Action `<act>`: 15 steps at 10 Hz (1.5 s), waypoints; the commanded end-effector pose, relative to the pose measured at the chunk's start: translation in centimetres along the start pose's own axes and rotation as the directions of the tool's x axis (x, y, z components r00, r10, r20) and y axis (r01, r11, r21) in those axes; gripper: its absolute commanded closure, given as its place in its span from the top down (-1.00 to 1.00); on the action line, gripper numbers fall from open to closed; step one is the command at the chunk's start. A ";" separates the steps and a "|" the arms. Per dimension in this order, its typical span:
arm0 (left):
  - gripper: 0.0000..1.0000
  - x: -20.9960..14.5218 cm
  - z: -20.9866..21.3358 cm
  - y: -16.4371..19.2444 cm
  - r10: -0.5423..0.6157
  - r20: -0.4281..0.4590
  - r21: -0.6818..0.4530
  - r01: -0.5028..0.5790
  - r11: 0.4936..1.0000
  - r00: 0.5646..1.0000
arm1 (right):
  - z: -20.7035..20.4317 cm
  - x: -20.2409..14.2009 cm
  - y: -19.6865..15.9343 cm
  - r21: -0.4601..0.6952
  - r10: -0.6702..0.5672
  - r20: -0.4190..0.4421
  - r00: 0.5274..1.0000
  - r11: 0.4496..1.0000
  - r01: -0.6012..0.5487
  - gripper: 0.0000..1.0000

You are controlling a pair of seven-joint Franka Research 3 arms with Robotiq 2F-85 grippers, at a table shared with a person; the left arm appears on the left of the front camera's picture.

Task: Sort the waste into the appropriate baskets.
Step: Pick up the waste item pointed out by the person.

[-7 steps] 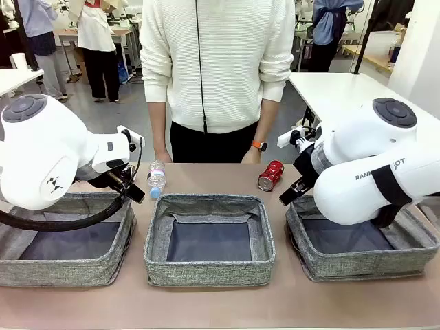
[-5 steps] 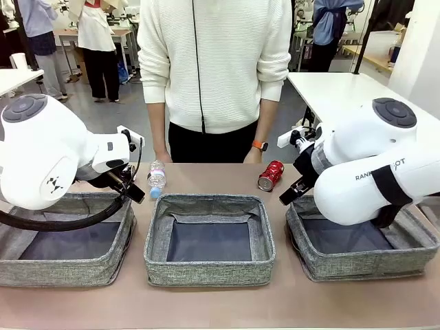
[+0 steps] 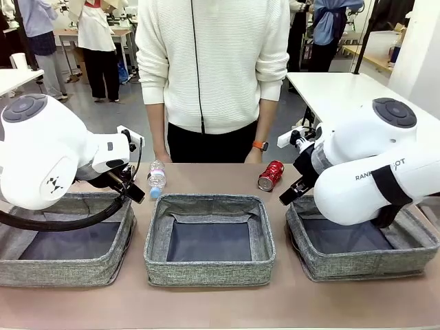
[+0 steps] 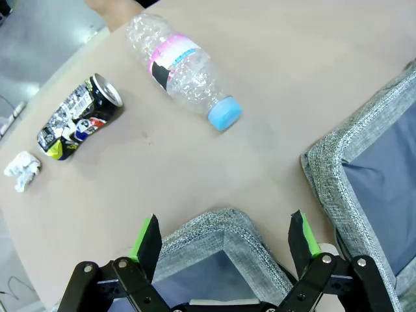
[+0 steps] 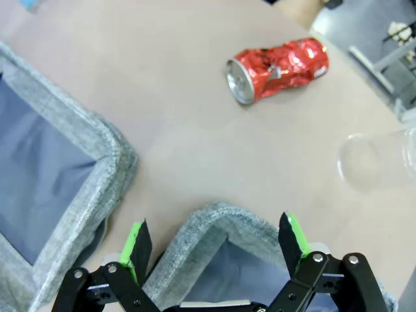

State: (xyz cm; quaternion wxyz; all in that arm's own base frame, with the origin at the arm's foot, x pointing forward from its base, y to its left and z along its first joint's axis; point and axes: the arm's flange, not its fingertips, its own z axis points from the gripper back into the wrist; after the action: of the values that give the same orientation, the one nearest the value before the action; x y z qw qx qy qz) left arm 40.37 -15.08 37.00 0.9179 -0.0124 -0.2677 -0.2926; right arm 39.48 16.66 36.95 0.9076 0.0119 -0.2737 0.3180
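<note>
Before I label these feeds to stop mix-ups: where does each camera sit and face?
Front: between the arms, facing the person across the table; both arms show.
Left wrist: above left basket's corner, facing bottle, dark can; open left gripper shows.
Right wrist: above right basket's corner, facing red can, cup; open right gripper shows.
Shared: front also shows bottle, red can.

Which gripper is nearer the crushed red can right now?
Right. The right gripper hangs open over a corner of the right basket, the crushed red can lying just beyond. The left gripper is over the left basket, by the plastic bottle.
</note>
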 end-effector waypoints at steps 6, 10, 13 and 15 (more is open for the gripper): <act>1.00 0.1 5.0 0.5 0.011 0.059 0.013 -0.012 1.000 0.998 | 4.3 0.7 -0.6 -0.010 -0.032 0.021 0.999 0.999 0.032 1.00; 1.00 -6.2 20.8 -1.3 0.003 0.156 0.141 -0.025 0.990 0.988 | 21.5 -3.1 3.1 -0.174 -0.071 0.180 0.981 0.979 0.102 1.00; 1.00 1.2 20.8 1.2 -0.005 0.137 0.102 -0.009 0.995 0.991 | 22.9 1.7 1.3 -0.171 -0.074 0.169 0.983 0.980 0.104 1.00; 1.00 0.7 19.9 3.7 0.019 0.069 -0.315 0.004 0.949 0.997 | 23.4 -0.7 -1.5 0.149 -0.312 0.188 0.931 0.946 0.287 1.00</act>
State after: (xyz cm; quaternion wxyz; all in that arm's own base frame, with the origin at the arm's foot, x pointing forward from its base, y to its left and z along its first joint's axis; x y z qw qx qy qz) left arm 33.18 -11.59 53.67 0.9002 -0.0785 -0.2976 -0.3081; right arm 28.97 12.94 57.04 0.9068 0.0451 -0.3575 0.2186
